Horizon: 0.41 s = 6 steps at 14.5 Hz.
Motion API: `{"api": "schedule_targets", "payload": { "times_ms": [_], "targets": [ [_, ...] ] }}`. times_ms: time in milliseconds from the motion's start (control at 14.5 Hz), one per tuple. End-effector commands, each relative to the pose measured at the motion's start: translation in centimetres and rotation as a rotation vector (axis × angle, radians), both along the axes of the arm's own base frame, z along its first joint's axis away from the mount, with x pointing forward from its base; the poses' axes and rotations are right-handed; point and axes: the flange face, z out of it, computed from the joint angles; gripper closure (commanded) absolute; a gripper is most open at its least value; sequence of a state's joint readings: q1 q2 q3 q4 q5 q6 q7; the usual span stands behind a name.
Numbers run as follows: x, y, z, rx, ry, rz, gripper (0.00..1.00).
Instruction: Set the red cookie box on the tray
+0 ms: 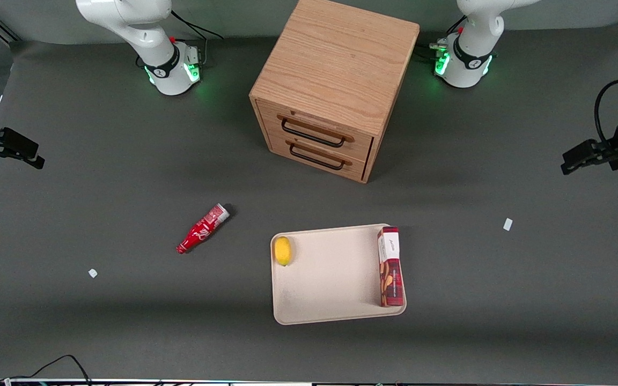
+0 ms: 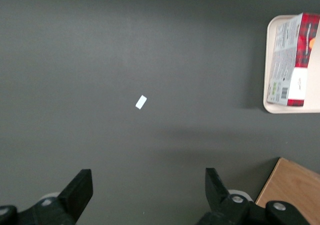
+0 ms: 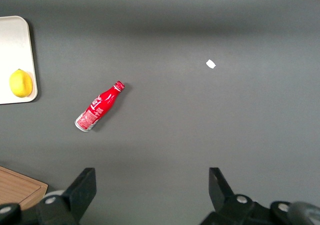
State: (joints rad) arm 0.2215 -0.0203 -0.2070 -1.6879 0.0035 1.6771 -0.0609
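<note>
Nothing is in my hand (image 2: 145, 195); it hangs wide open above bare tabletop (image 2: 100, 45). The red cookie box (image 1: 390, 266) lies on the tray (image 1: 330, 279), so I judge the placing done; no further move needed.

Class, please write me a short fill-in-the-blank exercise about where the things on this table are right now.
1. The red cookie box lies on the ____.
2. The fruit on the tray is a ____.
3. The gripper, toward the working arm's end of the table, holds nothing; its fingers are ____.
4. The red bottle lies on its ____.

Answers: tray; lemon; open; side
</note>
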Motion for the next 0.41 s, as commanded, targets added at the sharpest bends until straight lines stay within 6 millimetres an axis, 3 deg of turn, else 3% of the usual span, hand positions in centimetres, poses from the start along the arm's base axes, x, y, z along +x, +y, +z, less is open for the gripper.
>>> {"api": "schedule_targets", "payload": {
  "times_ms": [0,345],
  "targets": [
    [-2.01,-0.56,-0.06,0.004,0.007,-0.023,0.0],
    [-2.49,-1.0,0.35,0.009,0.02,-0.049,0.0]
  ]
}}
